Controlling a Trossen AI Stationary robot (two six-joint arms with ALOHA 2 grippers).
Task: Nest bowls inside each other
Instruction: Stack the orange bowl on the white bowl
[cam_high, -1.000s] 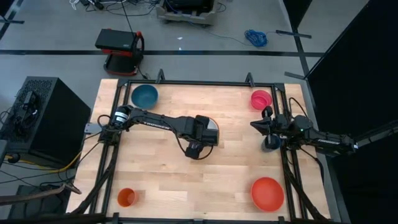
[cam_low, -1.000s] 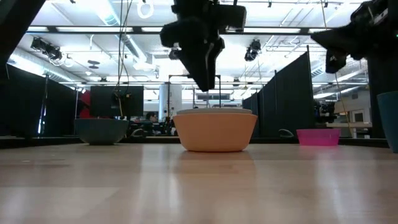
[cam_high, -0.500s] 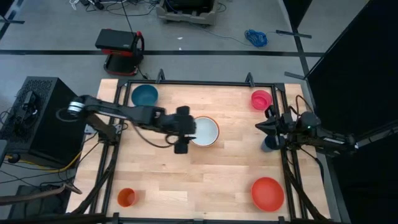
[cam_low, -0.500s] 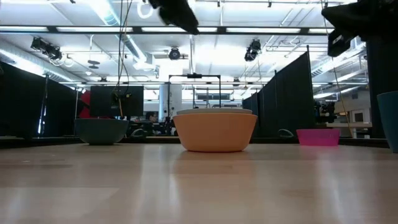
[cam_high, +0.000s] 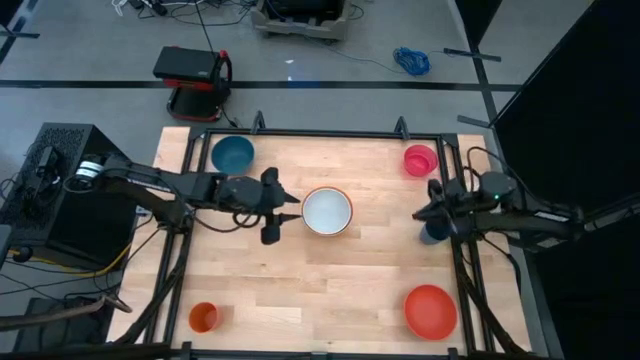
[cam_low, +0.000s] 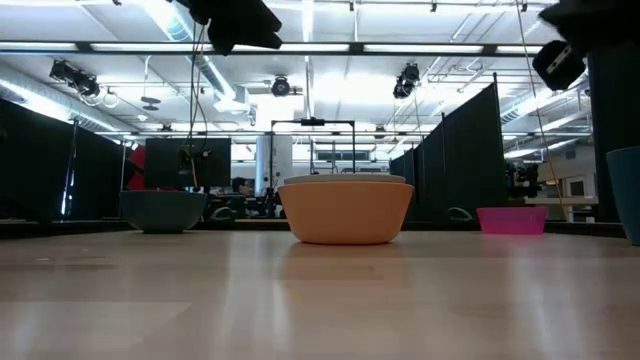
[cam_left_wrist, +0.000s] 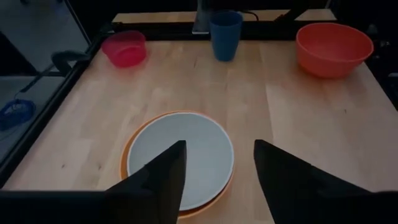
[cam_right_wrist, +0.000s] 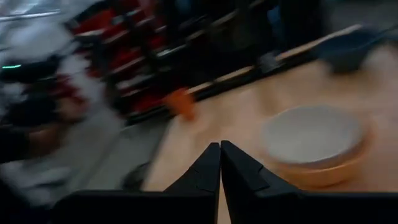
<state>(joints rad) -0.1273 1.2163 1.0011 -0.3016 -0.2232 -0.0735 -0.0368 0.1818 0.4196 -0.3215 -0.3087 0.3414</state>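
A pale white-blue bowl (cam_high: 327, 210) sits nested in an orange bowl (cam_low: 346, 215) at the table's middle. My left gripper (cam_high: 287, 208) hangs open just to their left, raised above the table, nothing between its fingers (cam_left_wrist: 163, 177). The teal bowl (cam_high: 232, 154) stands at the far left, the pink bowl (cam_high: 420, 159) at the far right, the red bowl (cam_high: 430, 311) at the near right. My right gripper (cam_right_wrist: 220, 167) is shut and empty, raised by the right edge.
An orange cup (cam_high: 204, 317) stands at the near left corner. A dark-blue cup (cam_left_wrist: 225, 34) stands at the right edge, right under my right arm. A black frame (cam_high: 330, 133) rims the table. Bare wood lies between the nested bowls and the near edge.
My left gripper has pulled back from above the nested bowls toward the table's left edge and risen, tipping from pointing down to a forward slant. My right gripper has risen a little by the right edge. The bowls have stayed where they were.
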